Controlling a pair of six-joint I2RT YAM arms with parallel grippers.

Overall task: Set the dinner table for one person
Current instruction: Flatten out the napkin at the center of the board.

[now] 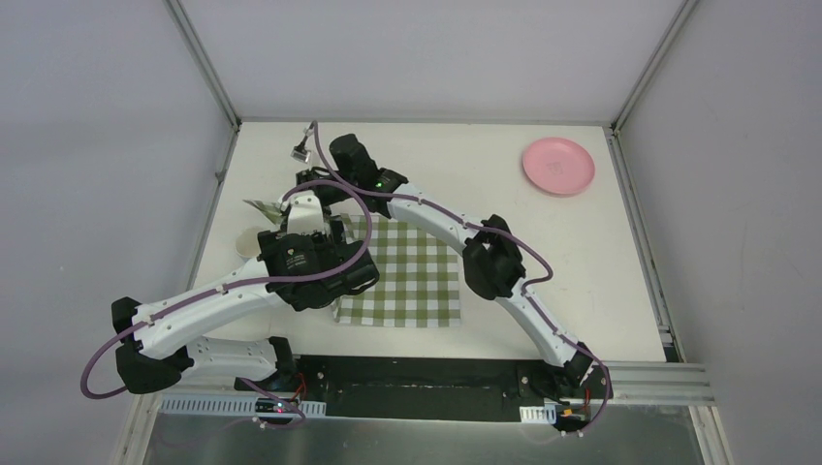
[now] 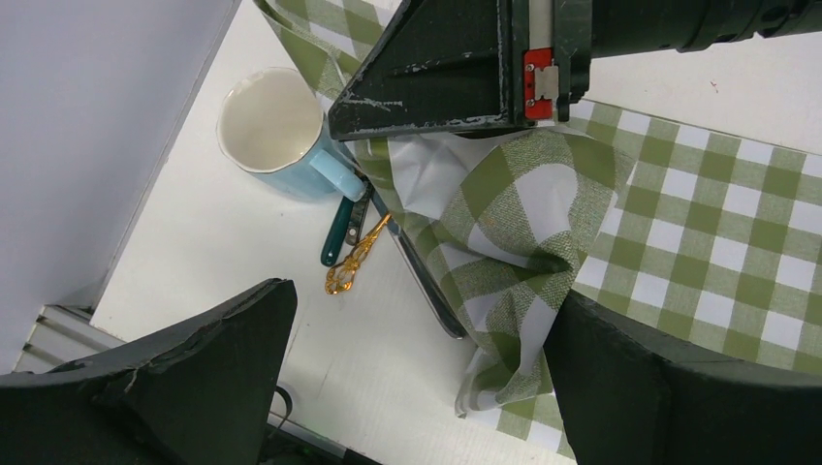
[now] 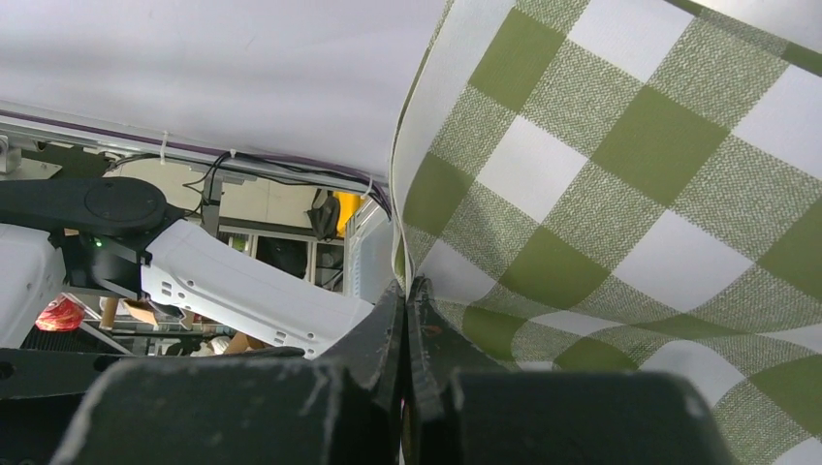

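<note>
1. Hovering over the rumpled left edge of the cloth (image 1: 407, 276), the left gripper (image 2: 426, 373) is keeping its fingers wide apart, gripping nothing.
2. The right gripper (image 3: 408, 291) is pinching that same edge, fingers pressed together on the fabric and holding a fold up.
3. A mug (image 2: 271, 131), a teal-handled utensil (image 2: 339, 232) and a gold utensil (image 2: 354, 257) are crowding the space just left of the cloth.
4. The white table (image 1: 543, 281) is stretching wide to the right of the cloth, with a pink plate (image 1: 557, 166) sitting well apart, far right.
5. Aluminium rails (image 1: 638, 232) and grey walls (image 1: 97, 145) are hemming the table in.
</note>
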